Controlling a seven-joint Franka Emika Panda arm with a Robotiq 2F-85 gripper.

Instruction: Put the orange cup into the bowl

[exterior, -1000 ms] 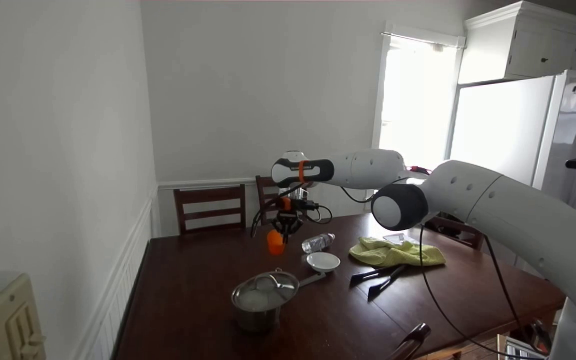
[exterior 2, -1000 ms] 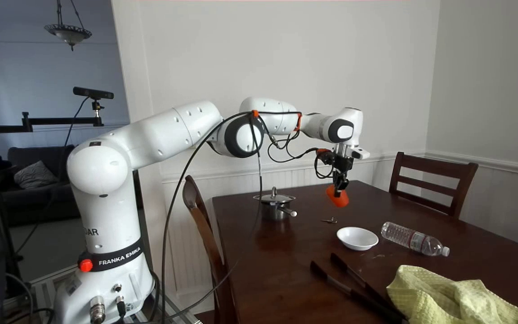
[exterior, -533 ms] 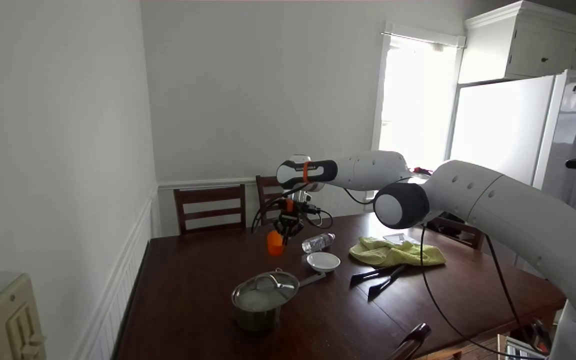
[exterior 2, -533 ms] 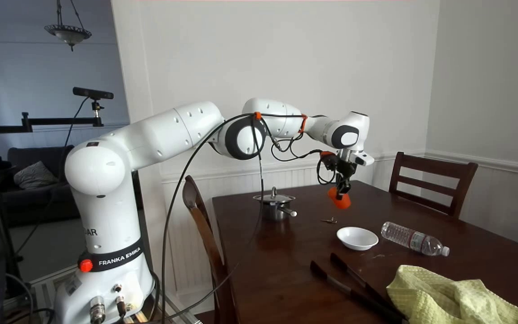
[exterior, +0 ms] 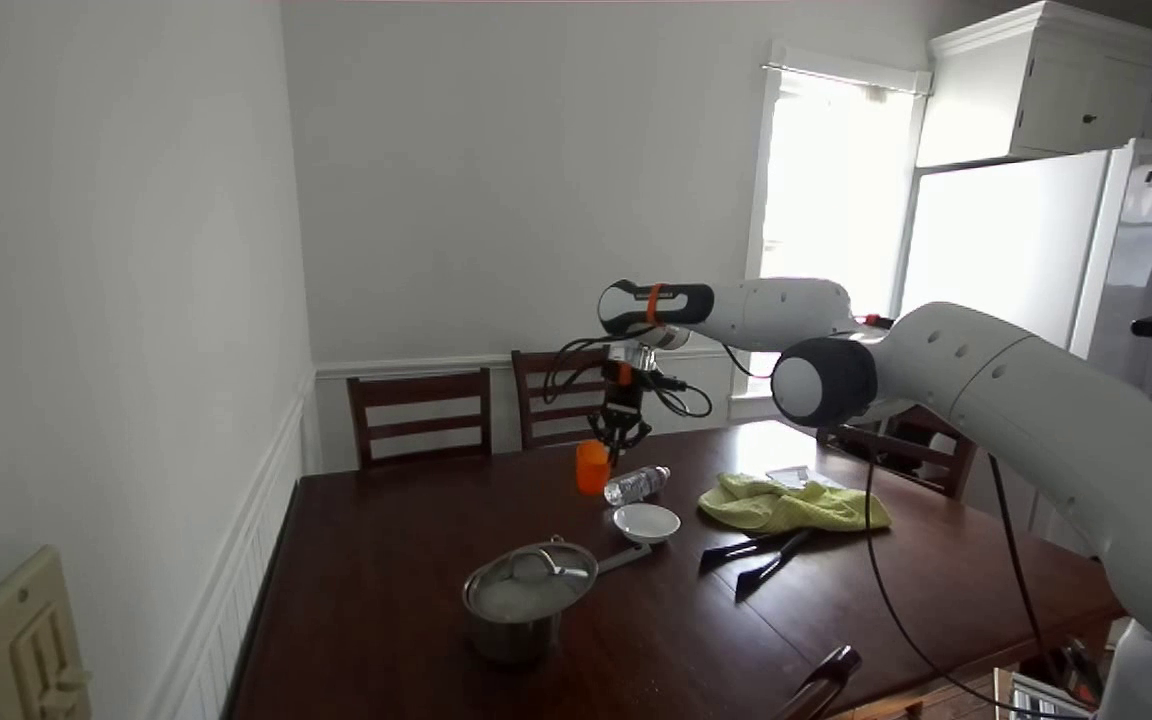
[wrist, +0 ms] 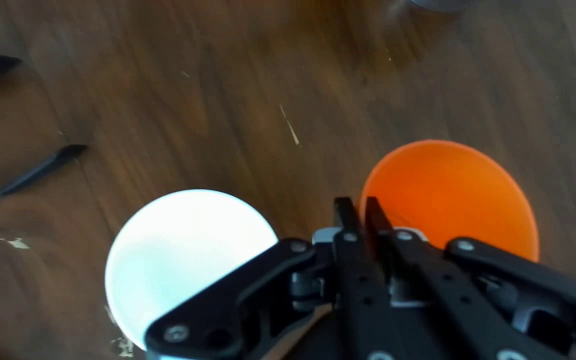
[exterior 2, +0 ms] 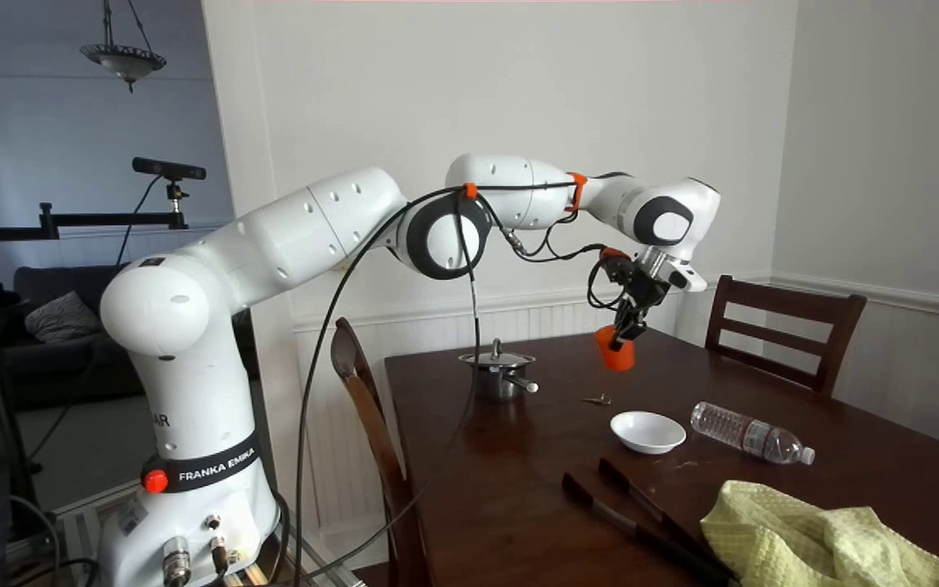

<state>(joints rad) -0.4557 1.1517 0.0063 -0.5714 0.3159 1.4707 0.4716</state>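
Observation:
The small orange cup hangs in the air above the table and also shows in an exterior view. My gripper is shut on the cup's rim, one finger inside and one outside. In the wrist view the fingertips pinch the left edge of the cup, whose open mouth faces the camera. The cup is close to upright in both exterior views. The small white bowl stands on the table, also seen in an exterior view. In the wrist view the bowl is left of the fingers, partly hidden by them.
A silver lidded pot stands near the bowl, its handle pointing toward it. A clear bottle lies beside the bowl. Black tongs and a yellow-green cloth lie on the table. Chairs stand at the edges.
My gripper has carried the cup to the right in an exterior view, and the wrist has risen and tilted. The cup has turned from tilted to nearly upright. The bowl has not moved.

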